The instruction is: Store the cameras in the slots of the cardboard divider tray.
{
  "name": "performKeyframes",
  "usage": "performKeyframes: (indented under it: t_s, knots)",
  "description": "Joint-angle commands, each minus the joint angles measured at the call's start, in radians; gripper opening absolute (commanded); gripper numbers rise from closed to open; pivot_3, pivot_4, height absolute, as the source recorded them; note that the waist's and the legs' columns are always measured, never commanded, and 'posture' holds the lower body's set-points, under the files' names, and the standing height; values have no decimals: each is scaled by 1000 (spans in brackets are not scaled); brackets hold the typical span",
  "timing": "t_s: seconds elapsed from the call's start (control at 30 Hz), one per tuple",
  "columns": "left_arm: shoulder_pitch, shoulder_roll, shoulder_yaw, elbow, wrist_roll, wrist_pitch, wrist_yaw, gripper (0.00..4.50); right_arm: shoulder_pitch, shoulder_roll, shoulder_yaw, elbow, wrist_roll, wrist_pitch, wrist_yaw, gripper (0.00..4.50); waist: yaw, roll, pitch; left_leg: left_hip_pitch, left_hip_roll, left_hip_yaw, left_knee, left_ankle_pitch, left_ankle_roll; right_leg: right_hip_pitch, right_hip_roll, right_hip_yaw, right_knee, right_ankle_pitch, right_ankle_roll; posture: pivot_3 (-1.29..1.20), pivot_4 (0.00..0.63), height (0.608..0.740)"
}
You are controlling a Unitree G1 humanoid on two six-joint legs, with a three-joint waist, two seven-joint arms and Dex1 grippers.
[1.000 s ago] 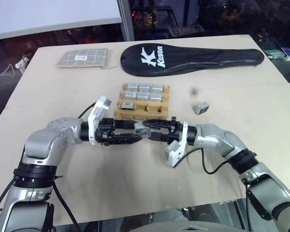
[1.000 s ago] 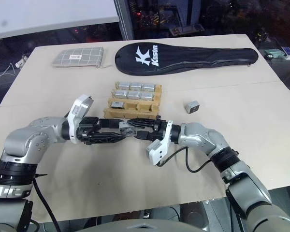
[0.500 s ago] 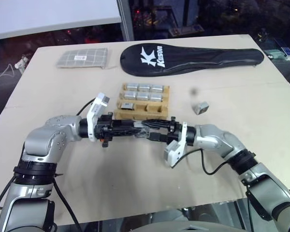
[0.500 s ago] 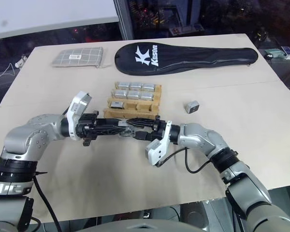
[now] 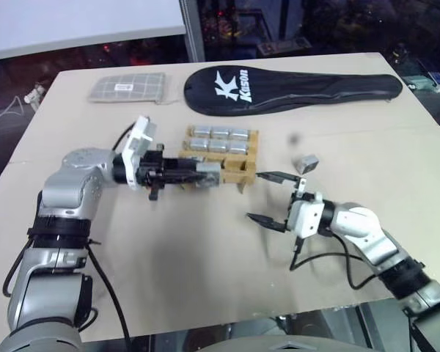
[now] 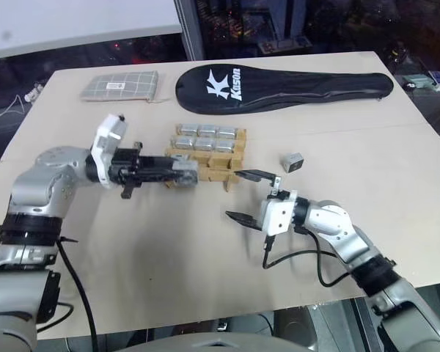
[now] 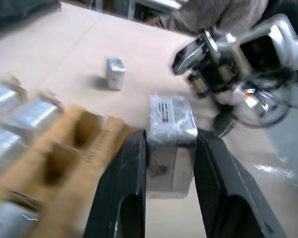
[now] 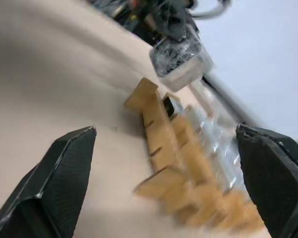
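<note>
The tan table (image 5: 169, 279) is bearing the cardboard divider tray (image 5: 238, 167), a loose camera (image 5: 306, 163), a grey checked pouch (image 5: 126, 88) and a black racket cover (image 5: 293, 90).

Even, bright overhead light on the table (image 5: 205, 293); soft shadows lie under both arms. Dark background beyond. Both wrist views are motion-blurred, the cardboard divider tray (image 8: 188, 163) smeared

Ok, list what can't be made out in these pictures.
- Front row of the tray: in the eye views the left hand and its camera cover it, so its slots can't be counted as full or empty.
- Loose camera: too small to tell which face is up.
- Tray in the right wrist view: blurred.
</note>
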Motion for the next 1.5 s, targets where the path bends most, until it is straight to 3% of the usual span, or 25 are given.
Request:
performKeyframes:
  t_s: [0.03, 0.2, 0.47, 0.8, 1.03, 1.5]
  knots:
    - [-82, -1, 13, 184, 24, -180, -49, 825, 126, -94, -108, -229, 375, 305, 37, 4469, 0, -1, 0, 0, 0, 0, 0, -1, 1, 0, 0, 0, 0, 0, 0, 0, 150, 740]
    - [-192, -38, -43, 447, 69, -401, -49, 825, 331, -176, -270, -327, 559, 457, 91, 4469, 12, -3, -1, -2, 0, 0, 3, -2, 3, 0, -1, -1, 0, 0, 0, 0, 150, 740]
    - [-319, -108, -41, 735, 141, -556, -49, 825, 546, -82, -500, -328, 514, 355, 206, 4469, 21, -4, 0, -2, -1, 0, 13, -4, 8, 6, 0, -3, -1, 2, 4, 0, 150, 740]
    - [-387, -148, -14, 856, 245, -634, -49, 825, 741, 46, -681, -290, 420, 165, 354, 4469, 19, -4, 0, -1, -1, 1, 16, -5, 9, 8, 1, -1, -1, 3, 7, 0, 150, 740]
    - [-409, -175, 15, 881, 281, -656, -49, 825, 771, 66, -702, -253, 339, 57, 450, 4469, 18, -4, 0, 1, -1, 2, 16, -5, 9, 9, 1, 0, -1, 4, 8, 0, 150, 740]
    - [-426, -204, 40, 910, 370, -729, -28, 825, 679, 73, -664, -257, 314, 99, 418, 4469, 20, -4, 0, 1, -1, 3, 16, -5, 9, 9, 1, 0, 0, 4, 8, 0, 150, 740]
